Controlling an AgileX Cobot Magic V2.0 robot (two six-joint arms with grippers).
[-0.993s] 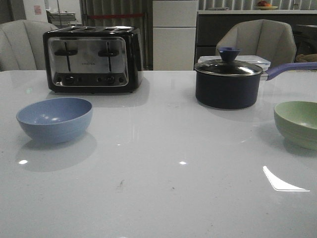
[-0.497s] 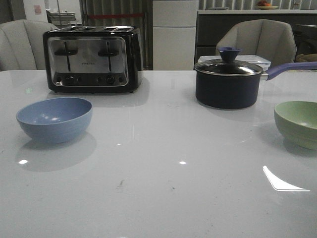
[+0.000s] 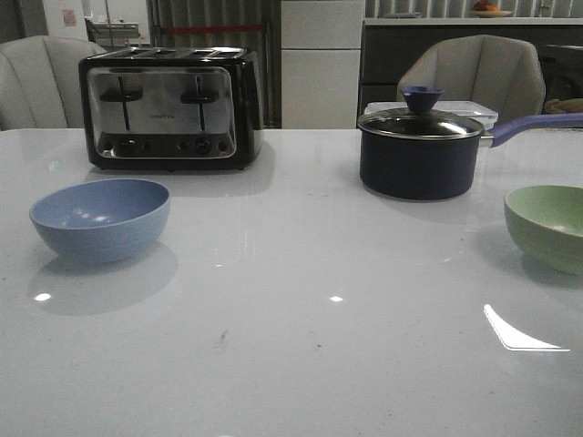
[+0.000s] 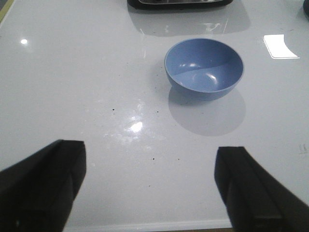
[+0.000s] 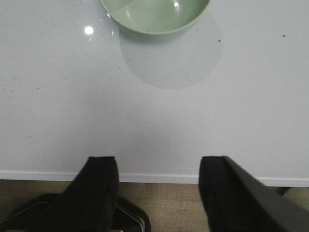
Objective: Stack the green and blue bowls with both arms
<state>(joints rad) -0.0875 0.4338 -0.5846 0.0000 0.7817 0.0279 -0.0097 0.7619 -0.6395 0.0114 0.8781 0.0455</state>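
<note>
Fingers of the left hand (image 4: 149,191) stand wide apart with nothing between them, above the near edge of the desk (image 4: 72,72); the blue bowl (image 4: 203,68) sits beyond, clear of both. The right hand (image 5: 158,195) is spread likewise and holds nothing, hanging over the desk's edge, with the green bowl (image 5: 155,14) ahead, cut by the frame. The front view shows the toaster (image 3: 169,107) at upper left and the lidded saucepan (image 3: 420,152) at upper right; neither hand appears there. The toaster's small lettering is too blurred to read.
</note>
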